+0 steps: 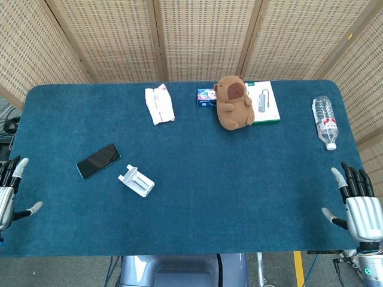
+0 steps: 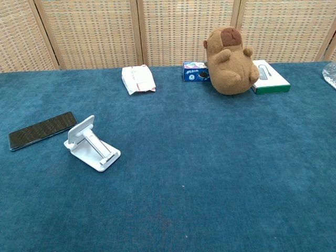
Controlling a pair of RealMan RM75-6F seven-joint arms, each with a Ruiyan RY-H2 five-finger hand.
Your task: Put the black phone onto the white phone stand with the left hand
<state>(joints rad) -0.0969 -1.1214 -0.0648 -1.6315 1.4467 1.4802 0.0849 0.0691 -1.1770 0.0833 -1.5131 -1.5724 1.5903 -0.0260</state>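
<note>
Your left robot hand [image 1: 11,190], spread and empty: reach forward-right, grip the flat black glass phone [image 1: 99,161] by its long edges, beside the white plastic stand [image 1: 136,180].

Lab-like setup: blue-clothed table [image 1: 191,197] before wicker screens [image 1: 203,36].

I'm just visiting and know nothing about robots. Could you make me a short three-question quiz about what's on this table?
1. True or false: the black phone already sits on the white phone stand.
2. What lies at the table's far right? A) water bottle B) mug C) book
3. Fill in: the left hand holds ____.

Key: 1 false, the phone lies flat beside the stand. 2 A, the water bottle. 3 nothing; its fingers are spread.
</note>
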